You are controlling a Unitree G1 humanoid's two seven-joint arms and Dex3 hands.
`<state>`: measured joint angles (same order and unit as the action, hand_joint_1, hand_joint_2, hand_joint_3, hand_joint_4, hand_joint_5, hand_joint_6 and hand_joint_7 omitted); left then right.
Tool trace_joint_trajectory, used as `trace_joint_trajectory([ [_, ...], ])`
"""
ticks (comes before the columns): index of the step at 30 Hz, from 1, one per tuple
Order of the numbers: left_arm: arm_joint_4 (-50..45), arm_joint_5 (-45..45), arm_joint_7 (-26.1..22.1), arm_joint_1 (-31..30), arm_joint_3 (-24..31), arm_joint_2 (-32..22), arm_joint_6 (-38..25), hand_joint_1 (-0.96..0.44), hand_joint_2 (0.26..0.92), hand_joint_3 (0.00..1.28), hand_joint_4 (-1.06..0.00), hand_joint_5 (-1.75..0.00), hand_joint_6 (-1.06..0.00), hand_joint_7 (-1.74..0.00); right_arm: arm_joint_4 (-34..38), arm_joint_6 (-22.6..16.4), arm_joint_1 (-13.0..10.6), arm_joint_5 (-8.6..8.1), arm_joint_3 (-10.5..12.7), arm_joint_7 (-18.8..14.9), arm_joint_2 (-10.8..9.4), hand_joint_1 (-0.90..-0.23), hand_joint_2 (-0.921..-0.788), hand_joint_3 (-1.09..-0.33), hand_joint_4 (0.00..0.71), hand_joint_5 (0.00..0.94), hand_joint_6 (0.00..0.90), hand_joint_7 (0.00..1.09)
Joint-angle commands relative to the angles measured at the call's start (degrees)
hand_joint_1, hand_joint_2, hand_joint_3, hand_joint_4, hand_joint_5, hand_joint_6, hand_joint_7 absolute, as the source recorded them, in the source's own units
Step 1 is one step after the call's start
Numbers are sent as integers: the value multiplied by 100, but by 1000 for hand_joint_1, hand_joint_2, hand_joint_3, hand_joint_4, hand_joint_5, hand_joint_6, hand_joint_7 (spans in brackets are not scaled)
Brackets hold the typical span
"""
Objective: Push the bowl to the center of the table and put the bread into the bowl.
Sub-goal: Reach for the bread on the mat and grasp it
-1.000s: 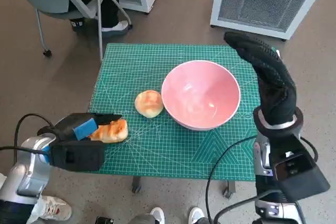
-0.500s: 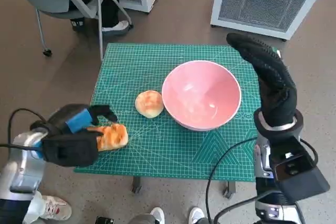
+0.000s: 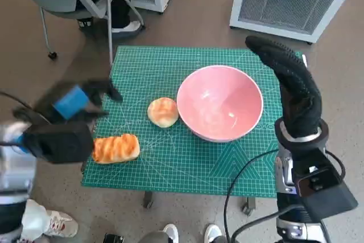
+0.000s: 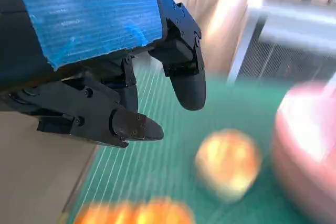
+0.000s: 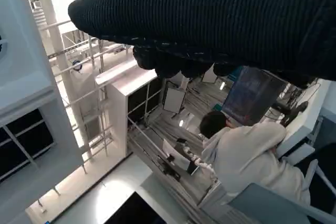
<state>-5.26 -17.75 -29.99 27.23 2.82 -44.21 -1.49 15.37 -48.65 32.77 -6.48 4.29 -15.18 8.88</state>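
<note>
My left hand (image 3: 71, 115) hovers with fingers (image 4: 186, 85) spread, empty, above the long bread (image 3: 115, 148); my right hand (image 3: 290, 86) is raised, fingers extended.

My head camera looks steeply down on the table (image 3: 170, 163); left wrist camera sits close, sharing its round bread (image 3: 162, 111) (image 4: 228, 161); right wrist faces away, toward a seated person (image 5: 247, 156).

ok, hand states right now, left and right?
Left hand: open, holding nothing; the long bread lies free on the mat.
Right hand: open, raised by the bowl, holding nothing.
</note>
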Motion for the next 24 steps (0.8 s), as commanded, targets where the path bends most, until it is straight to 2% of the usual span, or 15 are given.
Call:
trace_joint_trajectory([
  [1, -232, 104, 230, 521, 73, 189, -137, 4, 905, 8, -795, -1050, -723, -1055, -17, 49, -128, 35, 9, 36, 45, -555, -921, -714, 305, 11, -1, 749],
  [5, -269, 225, 299, 848, 84, 295, -154, 4, 886, 2, -841, -1002, -773, -999, -24, 45, -135, 59, 21, 64, 36, -548, -921, -715, 304, 10, -1, 748],
  [10, -360, 396, 155, 890, 99, 219, -123, 4, 875, 1, -873, -964, -796, -977, -56, 35, -171, 72, 35, 76, 52, -539, -921, -715, 304, 10, -1, 741],
  [11, -431, 461, -2, 830, 102, 120, -175, 4, 874, 1, -875, -957, -796, -980, -69, 23, -188, 75, 44, 77, 61, -539, -921, -715, 304, 10, -1, 740],
  [13, -581, 572, -356, 700, 95, -99, -317, 4, 897, 7, -810, -1009, -746, -1052, -89, 1, -215, 85, 58, 82, 73, -539, -921, -714, 305, 11, -1, 735],
  [14, -652, 616, -525, 641, 90, -201, -390, 35, 870, 4, -686, -741, -612, -833, -95, -8, -225, 90, 63, 86, 78, -544, -921, -713, 305, 11, -1, 733],
  [15, -767, 629, -895, 528, 34, -466, -497, 54, 852, 3, -643, -497, -568, -610, -102, -22, -239, 86, 72, 85, 89, -547, -921, -712, 306, 11, -1, 731],
  [16, -850, 637, -1158, 450, -4, -654, -574, -8, 822, 12, -446, -318, -421, -395, -108, -31, -249, 85, 77, 86, 97, -555, -921, -711, 305, 10, -1, 729],
  [17, -896, 623, -1490, 397, -81, -893, -610, -30, 811, 15, -375, -254, -368, -318, -110, -45, -259, 82, 84, 85, 109, -558, -921, -710, 304, 10, -1, 728],
  [18, -926, 616, -1712, 366, -130, -1049, -636, -116, 798, 18, -240, -162, -274, -204, -112, -54, -266, 81, 89, 86, 116, -564, -921, -709, 304, 10, -1, 727],
  [19, -948, 614, -1935, 339, -186, -1197, -643, -193, 795, 21, -153, -103, -210, -131, -113, -63, -274, 78, 95, 85, 124, -568, -921, -709, 304, 9, -1, 726],
  [22, -1066, 653, -2356, 180, -239, -1466, -668, -351, 814, 32, -49, -33, -121, -43, -116, -76, -296, 70, 111, 87, 141, -571, -921, -707, 303, 9, -1, 725],
  [24, -1163, 704, -2480, -32, -176, -1567, -609, -419, 832, 36, -25, -17, -90, -22, -112, -82, -310, 70, 117, 94, 148, -571, -921, -706, 303, 9, -1, 725],
])
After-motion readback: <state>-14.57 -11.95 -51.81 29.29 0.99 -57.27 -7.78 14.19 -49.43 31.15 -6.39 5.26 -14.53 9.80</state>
